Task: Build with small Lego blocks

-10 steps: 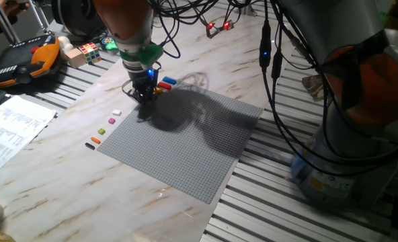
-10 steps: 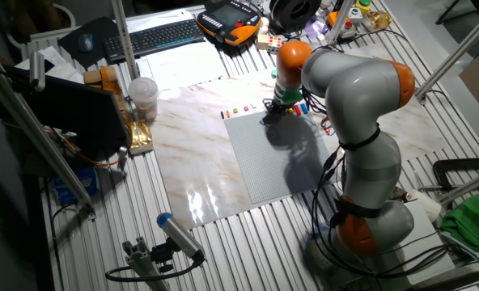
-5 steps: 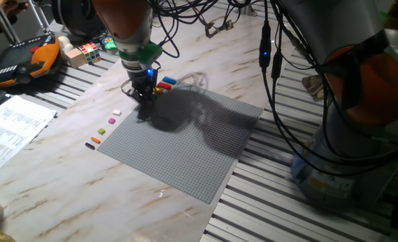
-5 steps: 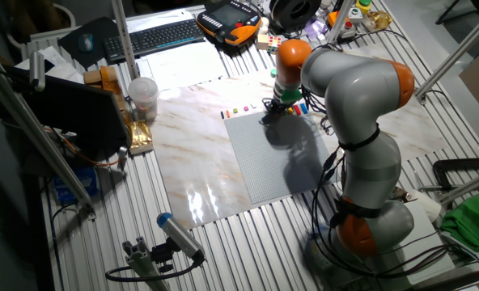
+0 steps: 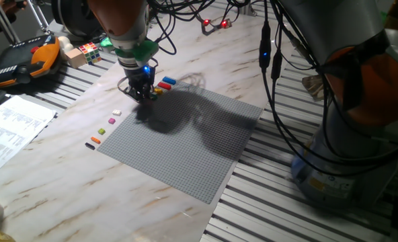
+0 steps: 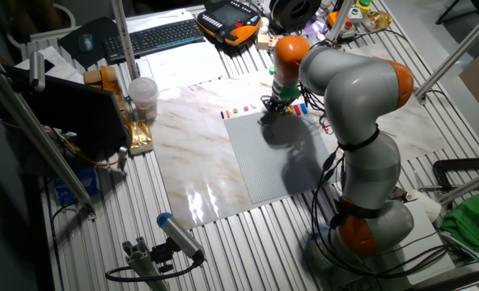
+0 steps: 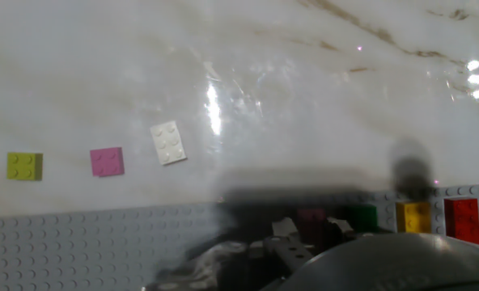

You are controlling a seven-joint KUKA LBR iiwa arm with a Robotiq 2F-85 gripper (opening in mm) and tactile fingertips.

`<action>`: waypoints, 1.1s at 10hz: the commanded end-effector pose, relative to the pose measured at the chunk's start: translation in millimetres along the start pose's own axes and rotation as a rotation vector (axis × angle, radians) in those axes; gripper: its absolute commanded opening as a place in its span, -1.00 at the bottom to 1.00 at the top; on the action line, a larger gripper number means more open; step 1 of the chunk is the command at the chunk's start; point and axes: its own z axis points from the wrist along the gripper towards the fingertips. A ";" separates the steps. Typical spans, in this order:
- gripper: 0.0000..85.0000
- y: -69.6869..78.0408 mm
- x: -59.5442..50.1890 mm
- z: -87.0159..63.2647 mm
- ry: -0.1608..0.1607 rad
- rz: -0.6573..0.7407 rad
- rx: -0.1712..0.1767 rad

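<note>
My gripper (image 5: 142, 96) hovers over the far left corner of the grey baseplate (image 5: 185, 144); its fingers are blurred and I cannot tell how they stand. Blue (image 5: 169, 81), red (image 5: 164, 85) and yellow (image 5: 158, 89) Lego blocks lie just right of it. White (image 5: 117, 112), pink (image 5: 111, 121), yellow-green (image 5: 103, 132), orange (image 5: 95, 140) and black (image 5: 89, 145) blocks lie in a row along the plate's left edge. The hand view shows yellow-green (image 7: 23, 166), pink (image 7: 107, 161) and white (image 7: 168, 142) blocks on marble, and green (image 7: 362, 217), yellow (image 7: 413, 217) and red (image 7: 464, 220) blocks by the plate (image 7: 61, 242).
A multicoloured puzzle cube (image 5: 88, 50) and an orange-black pendant (image 5: 24, 60) sit at the far left. A paper sheet (image 5: 11, 124) lies left. Cables hang over the back. In the other fixed view, a keyboard (image 6: 154, 36) and a cup (image 6: 142, 93) stand beyond the marble board.
My gripper has barely moved and is still over the plate's far left corner. The blocks have not moved.
</note>
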 end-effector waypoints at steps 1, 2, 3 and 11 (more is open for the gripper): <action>-0.73 1.0 -0.5 0.2 0.003 -0.006 0.000; -0.98 1.2 -1.0 1.6 0.001 -0.010 -0.005; -0.98 1.2 -1.2 1.9 0.000 -0.010 -0.005; -0.98 -0.2 1.5 14.5 -0.008 -0.006 -0.022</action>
